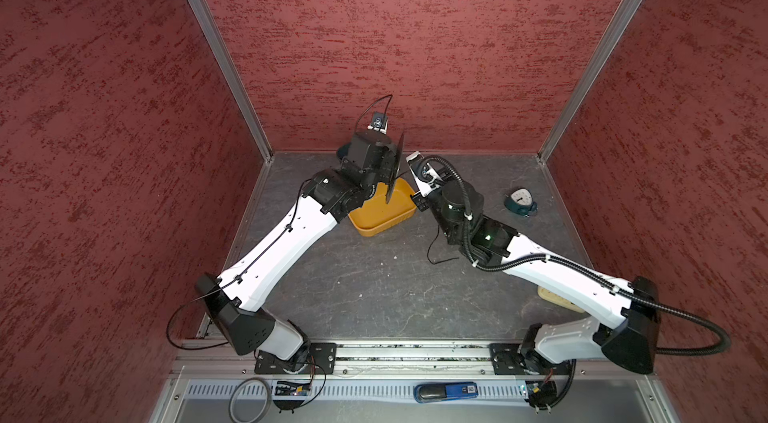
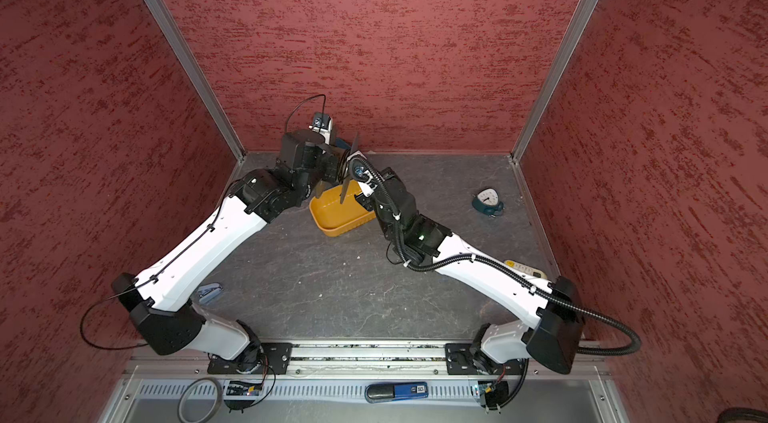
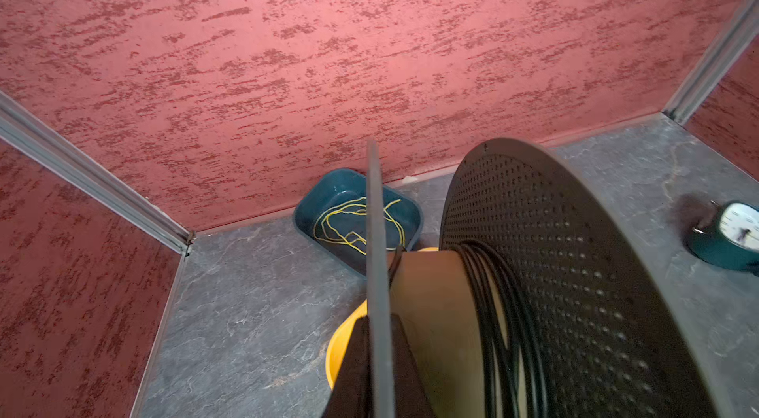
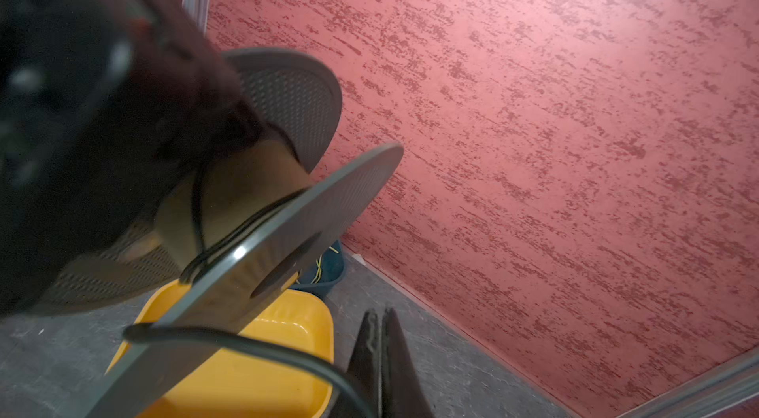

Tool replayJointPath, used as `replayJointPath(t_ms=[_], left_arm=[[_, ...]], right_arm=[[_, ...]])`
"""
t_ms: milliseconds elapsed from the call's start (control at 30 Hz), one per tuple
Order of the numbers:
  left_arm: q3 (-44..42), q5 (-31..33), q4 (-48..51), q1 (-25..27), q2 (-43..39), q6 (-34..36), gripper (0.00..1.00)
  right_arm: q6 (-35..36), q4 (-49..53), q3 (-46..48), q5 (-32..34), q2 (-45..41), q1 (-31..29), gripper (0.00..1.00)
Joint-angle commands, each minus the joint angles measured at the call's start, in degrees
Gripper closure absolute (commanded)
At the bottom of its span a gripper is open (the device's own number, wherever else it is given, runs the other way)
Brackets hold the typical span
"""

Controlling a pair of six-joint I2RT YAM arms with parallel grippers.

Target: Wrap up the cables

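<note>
Left wrist shows left end effector (image 3: 378, 331) clamping spool rim (image 3: 373, 198); right end effector (image 4: 381, 315) clenched.

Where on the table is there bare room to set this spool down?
Widest bare patch: table middle, between left arm, right arm, yellow tray and front rail. Another lies between clock and back wall. Crowded: around the tray, with teal bin and spool.
</note>
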State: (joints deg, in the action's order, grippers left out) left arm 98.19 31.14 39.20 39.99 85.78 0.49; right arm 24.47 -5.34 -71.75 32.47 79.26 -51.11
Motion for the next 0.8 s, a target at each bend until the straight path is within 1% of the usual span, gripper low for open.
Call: replayJointPath(t_ms=[0, 133, 200, 300, 400, 433, 467, 500, 567, 767], left_arm=[[2.86, -0.52, 3.73, 0.29, -0.16, 0.79, 1.00], [4.59, -1.55, 6.88, 0.93, 1.78, 0.84, 1.00], [4.90, -2.40, 7.89, 0.98, 2.15, 1.09, 1.00], [5.07, -4.05, 8.93, 1.14, 1.90, 2.02, 1.00], [6.76, -7.76, 11.54, 1.14, 1.45, 2.67, 1.00], [7.46, -9.84, 12.70, 1.28, 1.16, 3.03, 1.00], [8.00, -10.79, 13.45, 1.53, 0.81, 3.15, 1.00], [8.57, -10.96, 14.12, 2.00, 0.59, 3.15, 1.00], [9.62, -11.88, 14.94, 3.20, 0.12, 3.61, 1.00], [11.07, -15.73, 14.39, 4.36, -0.98, 3.27, 1.00]], right_arm=[[-0.33, 0.69, -4.99, 1.45, 1.29, 2.22, 0.98], [-2.97, 3.43, -8.11, -1.43, 3.12, 4.44, 0.99], [-5.39, 6.13, -10.20, -3.63, 3.70, 6.32, 1.00], [-7.07, 9.03, -11.59, -6.30, 5.37, 9.44, 1.00], [-9.28, 14.67, -13.93, -12.95, 6.89, 13.65, 0.99], [-10.26, 17.38, -14.80, -17.94, 7.43, 15.50, 0.95], [-11.71, 20.04, -16.00, -23.53, 7.99, 17.78, 0.93], [-12.99, 21.19, -16.39, -27.48, 8.40, 19.59, 0.91], [-15.26, 20.06, -15.91, -30.29, 8.62, 22.36, 0.91], [-16.97, 19.16, -13.36, -36.31, 9.12, 27.19, 0.91]])
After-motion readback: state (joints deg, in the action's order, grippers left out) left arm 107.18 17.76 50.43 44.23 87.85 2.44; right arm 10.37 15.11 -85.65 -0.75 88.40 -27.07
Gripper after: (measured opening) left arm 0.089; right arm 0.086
